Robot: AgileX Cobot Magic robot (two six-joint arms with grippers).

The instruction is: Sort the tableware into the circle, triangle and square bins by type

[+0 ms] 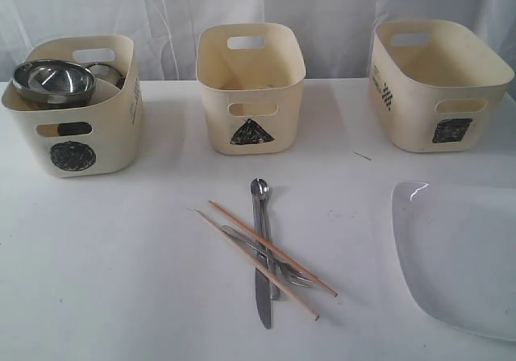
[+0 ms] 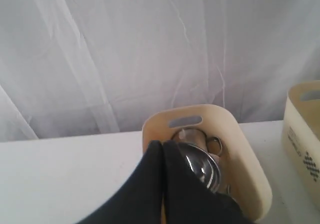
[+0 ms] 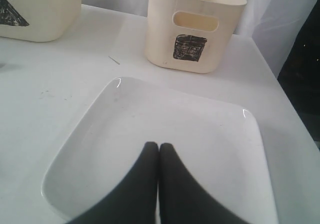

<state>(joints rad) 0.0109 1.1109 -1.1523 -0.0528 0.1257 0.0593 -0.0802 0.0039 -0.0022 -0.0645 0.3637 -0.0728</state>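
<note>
Closest to the exterior camera is the plate (image 1: 463, 256), lying flat on the white worktop (image 1: 121, 248) at the right, in front of the square bin (image 1: 411, 111). Left of it, near the middle, the cutlery lies in a loose crossed heap: the knife (image 1: 264, 296) and spoon (image 1: 260, 188) run side by side with the spoon's bowl toward the bins, the fork (image 1: 242, 238) lies slantwise across them, and the two chopsticks (image 1: 272, 248) cross diagonally on top. At the back stand three cream bins in a row, well apart: the circle bin (image 1: 105, 135) on the left, the triangle bin (image 1: 218, 111) in the middle, the square one on the right. Inside the circle bin sit a steel bowl (image 1: 52, 81) and, behind it, a mug (image 1: 105, 72). The left pincer (image 2: 162, 151) is held back short of that bin with its fingers pressed together and nothing between them. The right pincer (image 3: 159, 151) is likewise closed and empty, poised over the plate's near half; whether it touches the plate cannot be told.
</note>
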